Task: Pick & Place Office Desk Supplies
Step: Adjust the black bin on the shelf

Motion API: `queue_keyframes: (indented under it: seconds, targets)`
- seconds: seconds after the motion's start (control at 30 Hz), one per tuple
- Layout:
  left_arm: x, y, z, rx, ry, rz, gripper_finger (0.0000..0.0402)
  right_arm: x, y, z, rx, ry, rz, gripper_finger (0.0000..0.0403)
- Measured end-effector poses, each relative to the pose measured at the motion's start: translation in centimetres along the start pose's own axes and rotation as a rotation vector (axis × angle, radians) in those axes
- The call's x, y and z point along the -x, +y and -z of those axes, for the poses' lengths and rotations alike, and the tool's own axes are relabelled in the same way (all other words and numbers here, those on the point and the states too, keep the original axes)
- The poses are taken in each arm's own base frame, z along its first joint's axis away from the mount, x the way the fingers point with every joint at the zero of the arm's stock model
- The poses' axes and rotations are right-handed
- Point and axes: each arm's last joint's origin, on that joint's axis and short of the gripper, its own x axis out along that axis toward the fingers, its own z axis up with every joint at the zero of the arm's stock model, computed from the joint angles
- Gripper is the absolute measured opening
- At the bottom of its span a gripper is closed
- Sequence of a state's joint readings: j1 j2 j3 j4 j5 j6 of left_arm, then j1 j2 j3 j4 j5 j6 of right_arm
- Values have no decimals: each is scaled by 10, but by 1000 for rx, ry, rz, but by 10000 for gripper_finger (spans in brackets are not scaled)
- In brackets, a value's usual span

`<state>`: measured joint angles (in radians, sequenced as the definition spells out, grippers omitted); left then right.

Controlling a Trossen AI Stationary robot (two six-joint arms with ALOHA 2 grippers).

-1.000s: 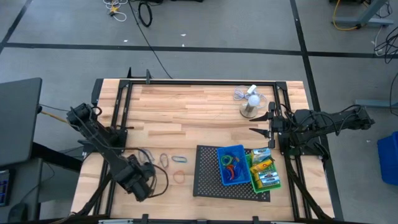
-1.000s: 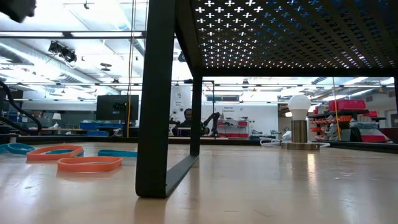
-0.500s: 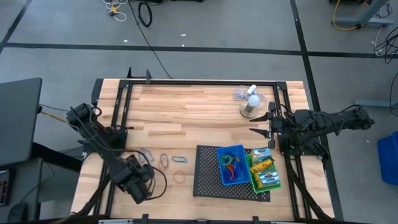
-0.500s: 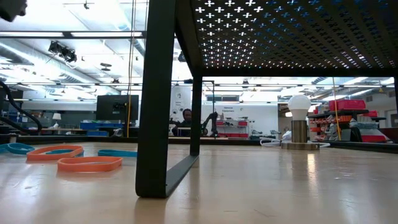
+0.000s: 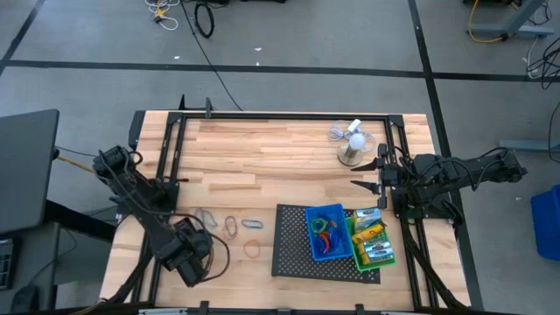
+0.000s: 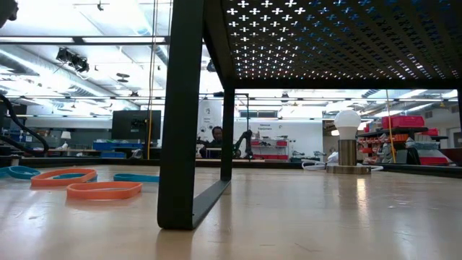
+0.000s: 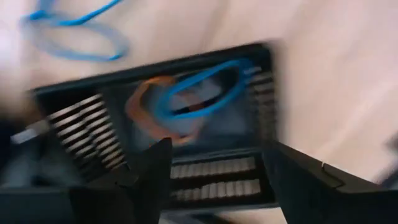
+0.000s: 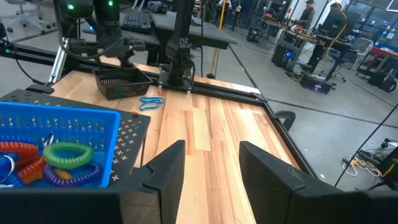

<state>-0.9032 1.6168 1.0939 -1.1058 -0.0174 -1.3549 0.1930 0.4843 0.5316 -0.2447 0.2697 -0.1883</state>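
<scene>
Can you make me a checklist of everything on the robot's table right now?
Surface: wooden table, dark frame around it.
Job's things: rubber bands loose on the wood; two in the black bin; blue bin and green bin on the mesh tray.
Clutter: small lamp with a white bulb.
Grippers: left gripper open above the black bin; right gripper open at the table's right edge.
Cables: black cable on the floor.
Surroundings: workshop with benches.

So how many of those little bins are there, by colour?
Blue bin: 1
Green bin: 1
Black bin: 1
Total: 3
</scene>
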Motion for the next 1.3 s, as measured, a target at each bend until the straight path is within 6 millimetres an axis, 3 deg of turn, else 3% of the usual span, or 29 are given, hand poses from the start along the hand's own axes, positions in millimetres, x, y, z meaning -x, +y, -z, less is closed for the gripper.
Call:
queue_keyframes:
  seconds: [0.2,0.4,0.77,1.3]
  targets:
    - [0,7,2,-12,-27,-77,219,0,0,0,0,0,0,160]
    - [1,7,-2,-86,-172,-112,179,0,0,0,1,0,0,160]
    - [1,9,-4,-391,-184,-165,242,0,0,1,5,8,-1,160]
    - [0,9,-21,-583,-135,-137,241,0,0,2,12,15,-3,160]
